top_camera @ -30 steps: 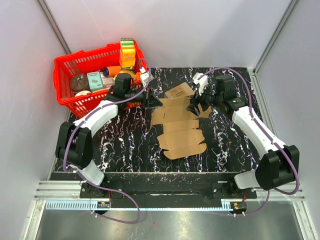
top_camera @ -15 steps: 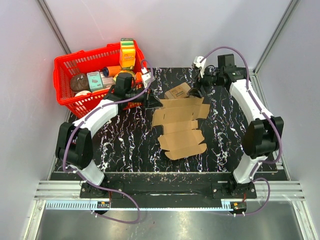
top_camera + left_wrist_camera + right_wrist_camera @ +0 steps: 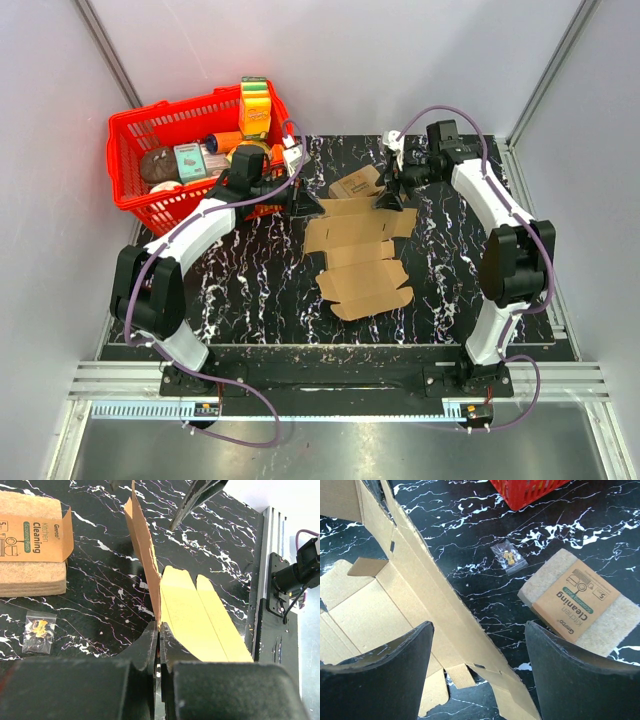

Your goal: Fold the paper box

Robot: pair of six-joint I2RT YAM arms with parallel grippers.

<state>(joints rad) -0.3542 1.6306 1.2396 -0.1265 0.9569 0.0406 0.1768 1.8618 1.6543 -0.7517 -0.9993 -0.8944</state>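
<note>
Since a second ago the right pincer [image 3: 388, 197] has shifted slightly at the far edge of the box [image 3: 358, 255]. Its jaws are apart. In the right wrist view the box's raised far panel runs between the fingers; contact cannot be told. Left pincer [image 3: 159, 642]: together, clamped on that panel's end, a grip shown clearly only in the left wrist view. The rest of the sheet lies flat on the surface [image 3: 250, 285], nearer than both pincers. Just beyond the right pincer: one pad pack [image 3: 575, 602], sleeve reading "Kitchen Cleaning", smaller print "Scouring Pads", and one small clear bag [image 3: 508, 556]. One red basket [image 3: 135, 205], left of the left pincer, appears whole only from above.
</note>
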